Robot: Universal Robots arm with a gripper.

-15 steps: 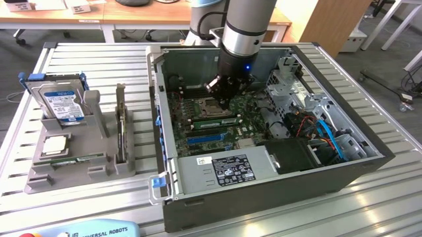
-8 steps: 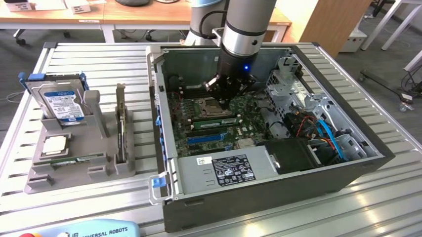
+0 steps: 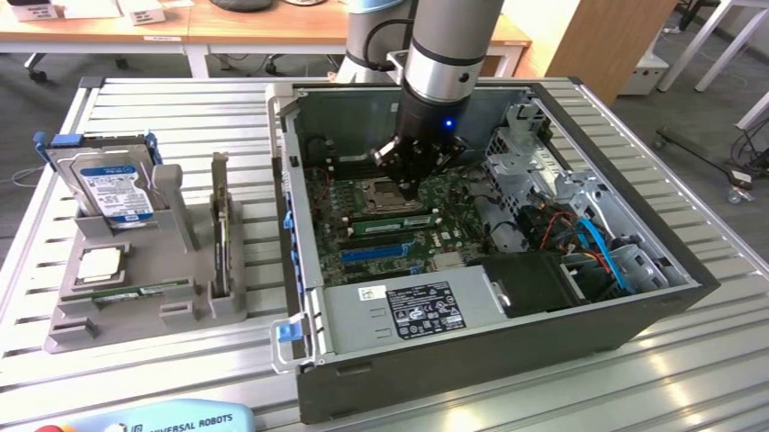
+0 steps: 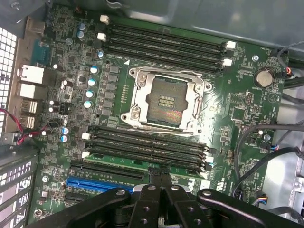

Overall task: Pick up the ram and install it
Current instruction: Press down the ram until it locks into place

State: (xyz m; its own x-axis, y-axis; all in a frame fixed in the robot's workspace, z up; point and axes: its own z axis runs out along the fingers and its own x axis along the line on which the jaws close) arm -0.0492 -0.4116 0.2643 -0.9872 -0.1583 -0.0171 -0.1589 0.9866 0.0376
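Note:
A green ram stick (image 4: 118, 163) sits lengthwise in the outermost memory slot of the bank beside the open processor socket (image 4: 166, 99); the exterior view shows the same ram (image 3: 387, 220) on the motherboard. My gripper (image 4: 160, 177) is shut, its black fingertips pressed together right over the middle of that stick with nothing between them. Whether they touch it I cannot tell. In the exterior view the gripper (image 3: 406, 191) hangs inside the open computer case (image 3: 481, 351), just above the socket area. Another green ram stick (image 3: 142, 290) lies in the grey holder outside the case.
The grey holder (image 3: 72, 333) on the exterior view's left also carries a hard drive (image 3: 111, 184), a square silver chip (image 3: 99, 261) and an upright dark card (image 3: 220, 234). Cables (image 3: 601, 247), a drive cage (image 3: 529, 148) and a power supply (image 3: 409, 310) crowd the case.

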